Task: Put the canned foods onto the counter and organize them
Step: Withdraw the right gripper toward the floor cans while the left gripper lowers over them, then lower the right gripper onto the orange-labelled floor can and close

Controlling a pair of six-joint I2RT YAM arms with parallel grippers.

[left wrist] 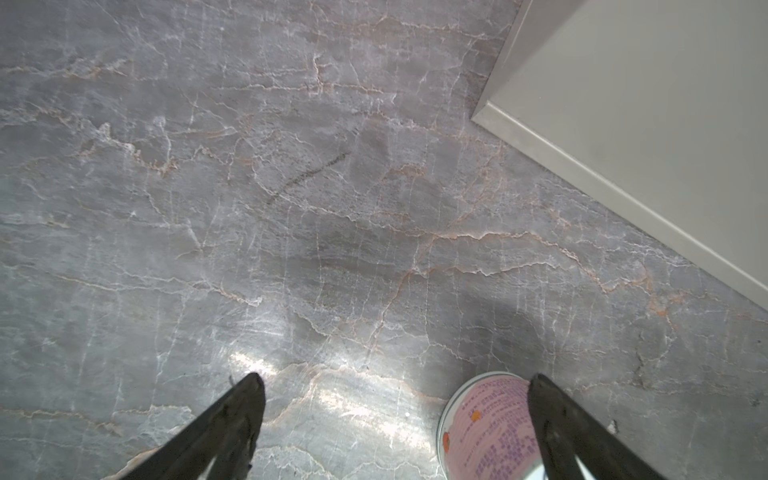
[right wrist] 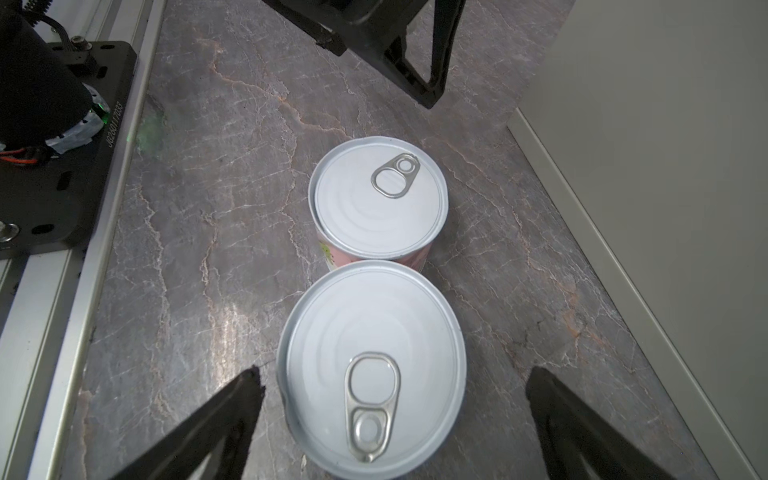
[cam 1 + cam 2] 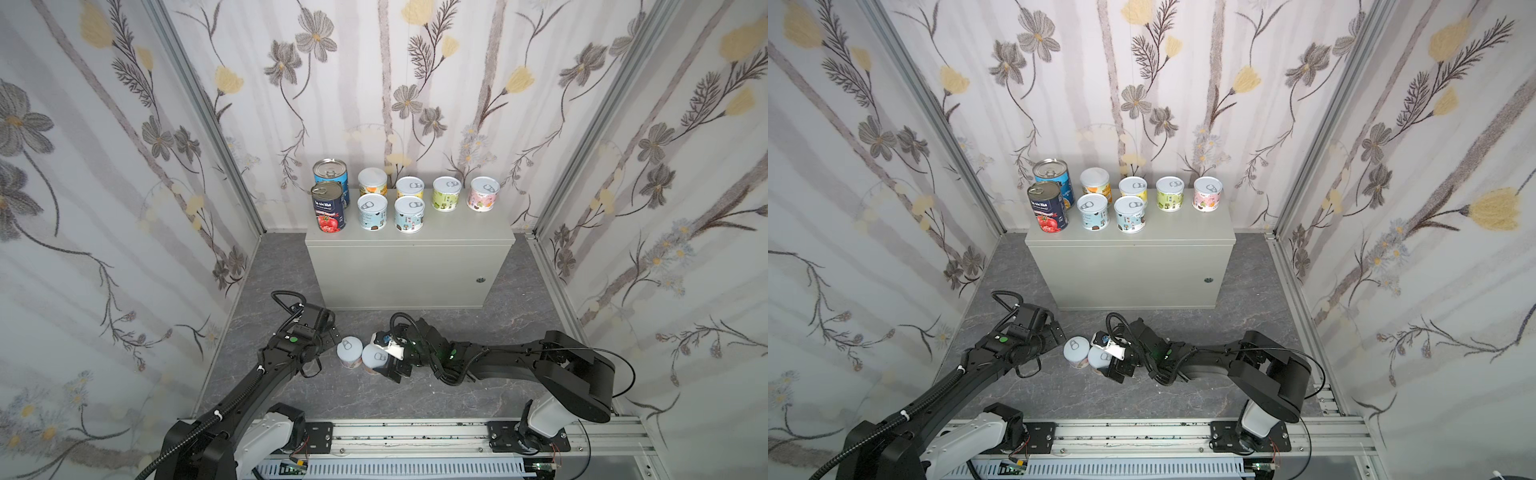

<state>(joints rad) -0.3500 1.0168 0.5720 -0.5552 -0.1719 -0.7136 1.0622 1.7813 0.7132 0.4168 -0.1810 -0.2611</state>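
The light-grey counter carries several canned foods, with a navy tomato can and a blue can at its left end. Two pale-lidded cans stand touching on the dark floor in front of it. My right gripper is open and straddles the nearer can, with a gap on both sides. My left gripper is open, and the pink-labelled can sits just inside one finger.
The counter's front face rises close behind both floor cans. The arms' metal rail runs along the front. Flowered walls close in the left, right and back. Marbled floor lies to the right of the cans.
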